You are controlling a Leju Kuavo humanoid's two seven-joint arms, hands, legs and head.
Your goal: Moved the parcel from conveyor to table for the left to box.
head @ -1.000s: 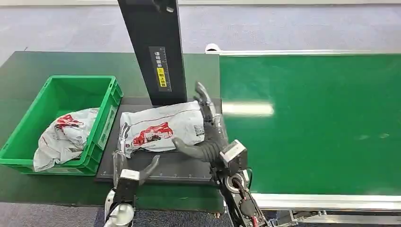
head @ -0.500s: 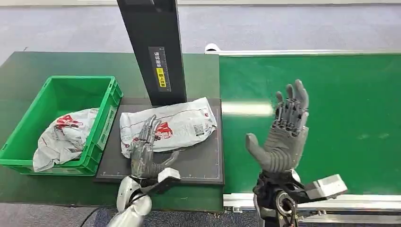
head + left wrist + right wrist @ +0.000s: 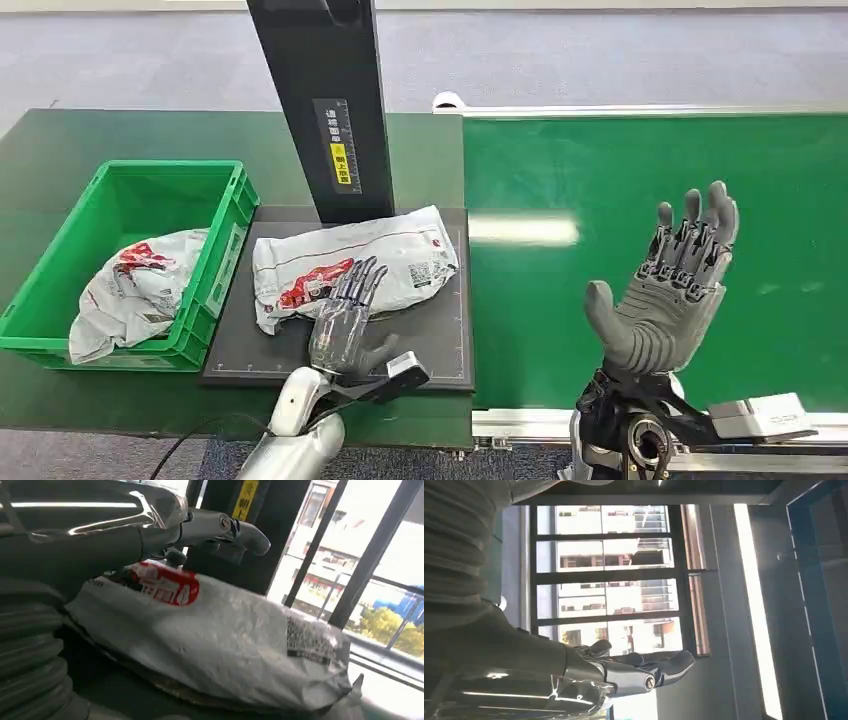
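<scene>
Fingers [image 3: 362,283] of the left hand [image 3: 345,325] reach out flat over the parcel [image 3: 350,262], gripping nothing. Parcel lies on the black mat [image 3: 420,345] just beside the green crate [image 3: 150,200]. Right hand [image 3: 665,300], fingers spread, empty above the conveyor [image 3: 650,180].

Grey floor [image 3: 600,50], tall bright windows [image 3: 604,565]

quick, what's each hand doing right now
Left hand: open, fingers over the near edge of the parcel, no grip visible.
Right hand: open, raised over the conveyor, holding nothing.
</scene>
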